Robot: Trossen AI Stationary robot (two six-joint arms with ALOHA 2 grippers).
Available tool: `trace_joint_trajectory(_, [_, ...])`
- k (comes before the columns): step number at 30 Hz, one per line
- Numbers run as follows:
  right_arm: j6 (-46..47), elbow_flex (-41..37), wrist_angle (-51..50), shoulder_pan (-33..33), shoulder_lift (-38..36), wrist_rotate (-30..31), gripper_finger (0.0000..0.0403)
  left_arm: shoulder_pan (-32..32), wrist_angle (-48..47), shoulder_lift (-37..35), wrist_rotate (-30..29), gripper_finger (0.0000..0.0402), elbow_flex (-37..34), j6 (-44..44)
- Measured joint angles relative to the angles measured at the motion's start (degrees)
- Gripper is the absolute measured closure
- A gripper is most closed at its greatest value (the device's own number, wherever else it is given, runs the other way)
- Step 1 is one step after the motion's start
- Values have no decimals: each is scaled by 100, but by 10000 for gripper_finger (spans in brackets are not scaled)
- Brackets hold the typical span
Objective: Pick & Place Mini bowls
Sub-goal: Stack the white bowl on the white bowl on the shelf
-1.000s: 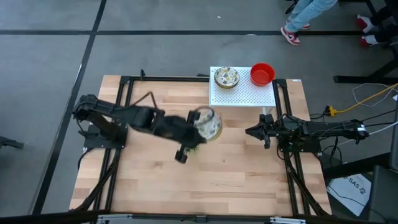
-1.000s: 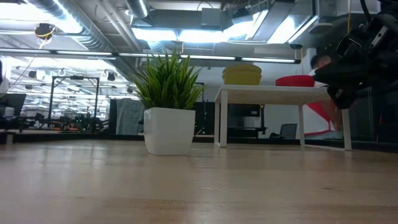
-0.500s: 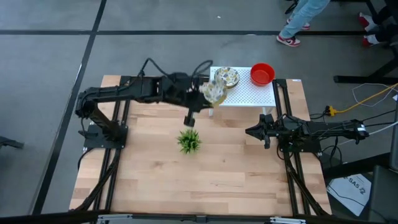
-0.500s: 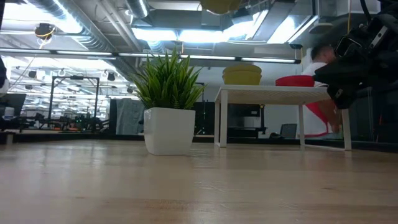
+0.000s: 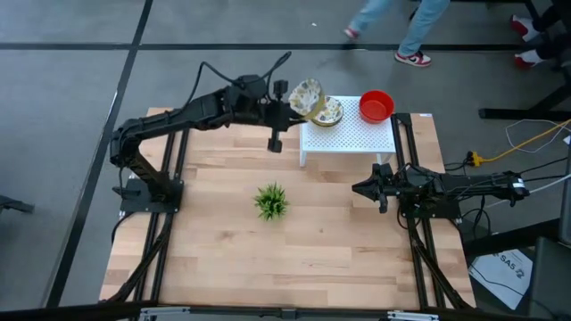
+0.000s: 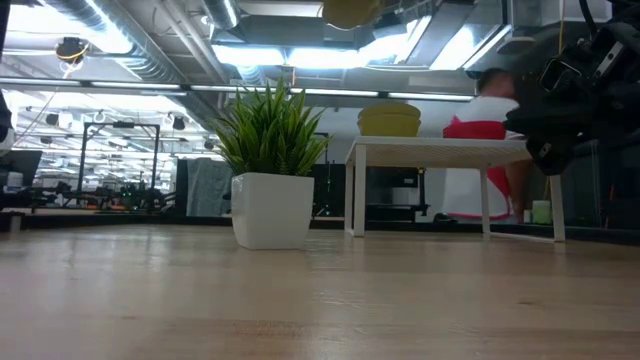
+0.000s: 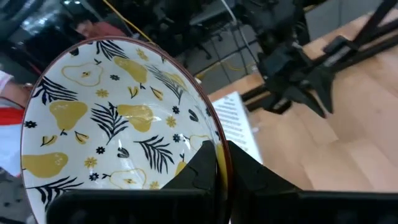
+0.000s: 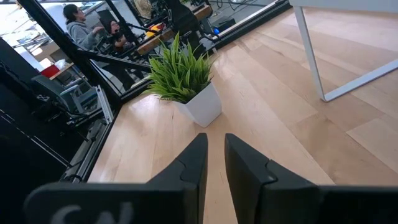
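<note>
My left gripper [image 5: 293, 101] is shut on a cream bowl [image 5: 306, 94] printed with yellow pears and dark leaves. It hangs in the air, tilted, over the left end of the white perforated stand [image 5: 357, 135]. In the low view only its underside [image 6: 352, 10] shows at the top edge. A second patterned bowl [image 5: 327, 112] and a red bowl [image 5: 376, 106] rest on the stand. My right gripper [image 5: 357, 190] waits, shut, at the table's right side, pointing left toward the plant [image 8: 186, 84]. My left gripper [image 7: 221, 154] pinches the patterned bowl's rim [image 7: 219, 138], one finger [image 7: 202, 169] inside the bowl and the other finger [image 7: 249, 177] outside its wall. The bowl is lifted clear and tilted, with its inside facing the wrist camera.
A small green spiky plant in a white pot [image 5: 272, 201] stands near the table's middle. The stand sits at the far right of the table. A person [image 5: 393, 22] walks on the floor beyond the far edge. Bare wood lies along the near half [image 5: 294, 267].
My left gripper has carried the patterned bowl from above the plant toward the table's far edge and higher, ending over the stand's left end. The bowl has tipped more onto its side. The person beyond the table has walked to the left.
</note>
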Motion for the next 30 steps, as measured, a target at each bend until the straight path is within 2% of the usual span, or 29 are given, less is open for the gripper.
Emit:
trace_joint_trajectory(10, [0,0,0,-1,1,-1,347,211,484,43,0,393,0,-30])
trace_joint_trajectory(21, [0,0,0,-1,-1,1,347,523,616,295,384,393,13,-220])
trace_joint_trajectory(24, [0,0,-1,0,-1,1,347,587,319,598,510,393,337,-211])
trace_joint_trajectory(30, [0,0,-1,0,1,1,347,666,-346,1426,676,393,1416,-134])
